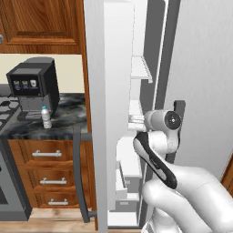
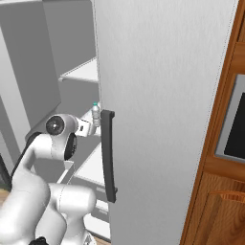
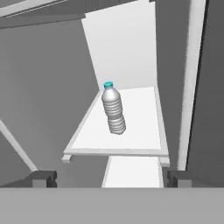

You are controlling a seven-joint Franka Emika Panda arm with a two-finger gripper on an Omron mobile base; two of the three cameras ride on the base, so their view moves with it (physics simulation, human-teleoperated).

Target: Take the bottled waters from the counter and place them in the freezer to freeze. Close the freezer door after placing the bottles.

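Left base view: second ribbed clear bottle point(image 1: 46, 117) upright on the marbled counter point(image 1: 68, 113), beside the coffee machine point(image 1: 34, 86).
Right base view: bottle point(image 2: 95, 114) upright on white freezer shelf point(image 2: 88, 123) — by the gripper point(image 2: 85, 128).
Hand view: fingertips point(image 3: 43, 178) spread wide, gripping nothing — bottle point(image 3: 113, 109) ahead, between them, apart.

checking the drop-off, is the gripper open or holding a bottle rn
gripper: open, holding nothing; a bottle stands on the freezer shelf ahead.

A bottle point(image 3: 113, 109) stands alone on the freezer shelf point(image 3: 140, 131); open room around it, walls close on either side.
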